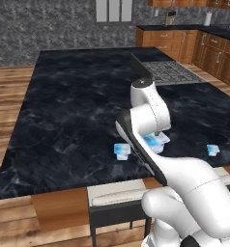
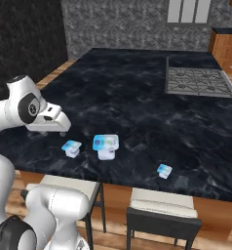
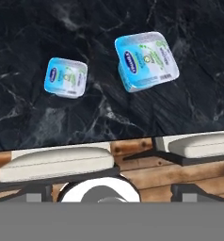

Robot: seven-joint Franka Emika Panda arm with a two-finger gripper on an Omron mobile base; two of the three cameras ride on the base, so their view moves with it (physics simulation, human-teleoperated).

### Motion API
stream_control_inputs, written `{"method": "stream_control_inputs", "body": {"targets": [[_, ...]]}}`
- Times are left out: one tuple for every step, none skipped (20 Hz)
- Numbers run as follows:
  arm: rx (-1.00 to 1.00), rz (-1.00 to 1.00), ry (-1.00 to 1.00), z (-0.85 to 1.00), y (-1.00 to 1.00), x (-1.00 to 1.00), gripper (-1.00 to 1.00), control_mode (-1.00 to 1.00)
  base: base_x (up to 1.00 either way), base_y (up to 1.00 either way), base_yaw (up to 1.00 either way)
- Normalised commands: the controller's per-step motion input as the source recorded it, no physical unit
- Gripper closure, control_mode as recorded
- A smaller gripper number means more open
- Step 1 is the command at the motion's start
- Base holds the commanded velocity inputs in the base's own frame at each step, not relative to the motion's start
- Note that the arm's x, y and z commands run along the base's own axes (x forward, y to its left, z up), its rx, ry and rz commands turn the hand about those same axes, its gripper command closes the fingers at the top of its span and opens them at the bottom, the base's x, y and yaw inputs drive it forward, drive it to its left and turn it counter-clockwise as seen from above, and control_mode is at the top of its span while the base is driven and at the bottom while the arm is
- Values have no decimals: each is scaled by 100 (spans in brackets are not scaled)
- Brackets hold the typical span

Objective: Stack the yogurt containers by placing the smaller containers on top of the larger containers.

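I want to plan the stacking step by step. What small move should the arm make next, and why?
Probably lower the tool toward the nearer small cup on the counter. The tool is open and holds nothing, and hangs above the counter edge close to that cup. The large tub stands just beside it with its lid bare, while the other small cup lies farther off.

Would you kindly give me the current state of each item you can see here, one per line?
Big yogurt tub: upright on the counter, lid on, nothing stacked on it.
Small cup beside the tub: upright, lid on, apart from the tub.
Small cup far off: near the counter edge, alone.
Gripper: jaws open, holding nothing.
Stools: tucked under the counter edge.
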Motion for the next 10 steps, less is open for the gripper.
{"method": "stream_control_inputs", "body": {"targets": [[-8, 0, 0, -10, 24, 0, -100, -100, 0, 0, 0], [-7, 0, 0, -11, 22, 0, -100, -100, 0, 0, 0], [-7, 0, 0, -13, 24, 0, -100, -100, 0, 0, 0], [-5, 0, 0, -15, 21, 0, -100, -100, 0, 0, 0], [-4, 0, 0, -17, 22, 0, -100, -100, 0, 0, 0], [-4, 0, 0, -18, 22, -1, -100, -100, 0, 0, 0], [-3, 0, 0, -19, 19, 0, -100, -100, 0, 0, 0], [-2, 0, 0, -19, 13, -1, -100, -100, 0, 0, 0], [0, 0, 0, -21, 5, 0, -100, -100, 0, 0, 0], [0, 0, 0, -26, 0, 0, -100, -100, 0, 0, 0]]}}
